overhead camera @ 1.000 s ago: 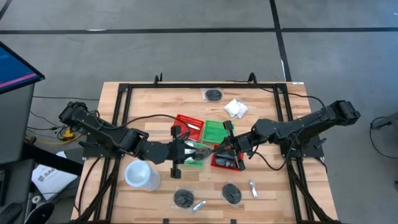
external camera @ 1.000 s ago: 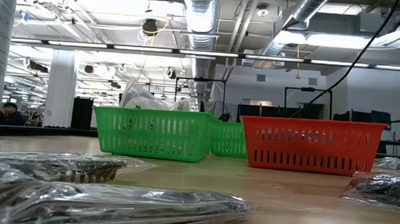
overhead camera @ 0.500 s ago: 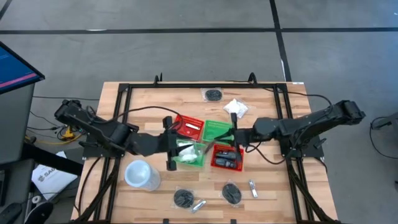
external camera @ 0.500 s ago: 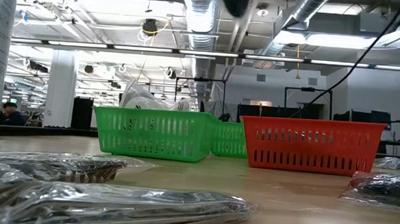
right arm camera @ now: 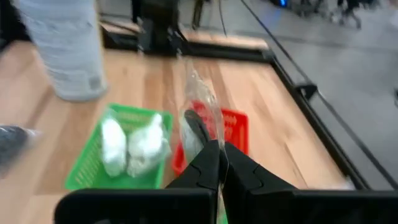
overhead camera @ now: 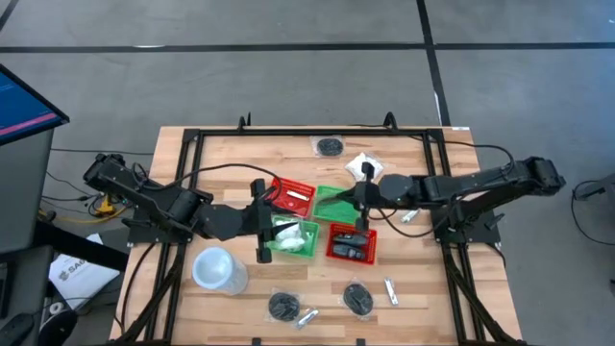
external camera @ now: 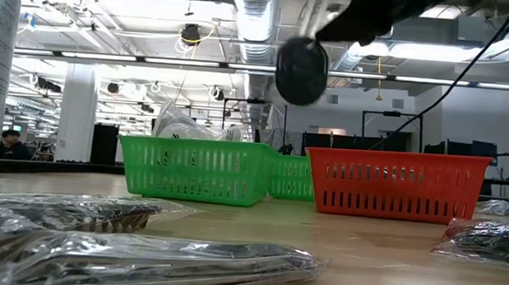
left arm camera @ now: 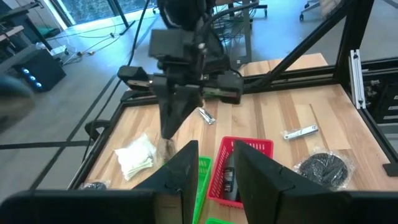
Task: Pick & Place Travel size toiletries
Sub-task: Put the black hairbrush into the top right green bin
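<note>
My right gripper hovers over the baskets in the table's middle, shut on a black round bundle in clear wrap. The bundle shows as a dark disc in the low view. My left gripper stands open and empty by the near green basket, on its left side. That basket holds white packets. Loose toiletries lie on the table: black bundles, a white packet and silvery tubes. My right gripper pinches the clear wrap of the black bundle between its two shut fingers. The wrap stretches out past the fingertips with the dark bundle inside it. The bundle hangs lifted clear, above the baskets.
Two red baskets and a second green basket crowd the middle. A large white cup stands near-left. A black frame runs along the table's edges. Bare wood lies at the far left and near right.
My left gripper has drawn back from over the near green basket toward the table's left and risen a little, then kept still. My right gripper has gone from the near red basket toward the far edge and turned. The black bundle has sunk into the low view.
</note>
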You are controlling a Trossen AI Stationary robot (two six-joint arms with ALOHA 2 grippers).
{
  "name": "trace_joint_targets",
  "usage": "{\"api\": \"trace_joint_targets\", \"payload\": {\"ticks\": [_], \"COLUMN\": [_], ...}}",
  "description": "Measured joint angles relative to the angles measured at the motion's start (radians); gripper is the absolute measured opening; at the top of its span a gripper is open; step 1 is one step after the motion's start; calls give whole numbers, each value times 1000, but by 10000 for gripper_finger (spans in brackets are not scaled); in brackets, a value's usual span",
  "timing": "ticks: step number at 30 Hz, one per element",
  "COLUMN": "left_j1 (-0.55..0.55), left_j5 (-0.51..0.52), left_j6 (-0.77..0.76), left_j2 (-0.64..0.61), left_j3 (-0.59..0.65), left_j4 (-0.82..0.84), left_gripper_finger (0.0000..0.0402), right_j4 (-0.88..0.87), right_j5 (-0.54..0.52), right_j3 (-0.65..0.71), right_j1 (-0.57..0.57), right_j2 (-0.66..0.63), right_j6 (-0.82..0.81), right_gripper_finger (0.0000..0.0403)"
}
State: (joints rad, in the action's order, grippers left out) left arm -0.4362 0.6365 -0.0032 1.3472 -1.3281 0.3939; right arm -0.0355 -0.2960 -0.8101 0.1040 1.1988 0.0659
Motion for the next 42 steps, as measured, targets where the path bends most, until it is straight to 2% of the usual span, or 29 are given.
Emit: {"api": "trace_joint_targets", "payload": {"ticks": [8, 12, 23, 33, 42], "left_j1": [0, 0, 0, 0, 0], "left_j5": [-1, -2, -3, 1, 1], "left_j6": [-1, -1, -1, -1, -1], "left_j2": [0, 0, 0, 1, 1], "left_j3": [0, 0, 0, 0, 0], "left_j4": [1, 2, 2, 2, 2], "left_gripper_finger": [94, 94, 94, 94, 94], "right_j4": [-38, -29, 132, 211, 203], "right_j5": [-4, -47, -52, -61, -72], "right_j3": [60, 90, 201, 277, 280], "right_j1": [-48, -62, -74, -74, -74], "right_j2": [0, 0, 0, 0, 13], "right_j6": [-84, -121, -165, -202, -220], "right_gripper_finger": [0, 0, 0, 0, 0]}}
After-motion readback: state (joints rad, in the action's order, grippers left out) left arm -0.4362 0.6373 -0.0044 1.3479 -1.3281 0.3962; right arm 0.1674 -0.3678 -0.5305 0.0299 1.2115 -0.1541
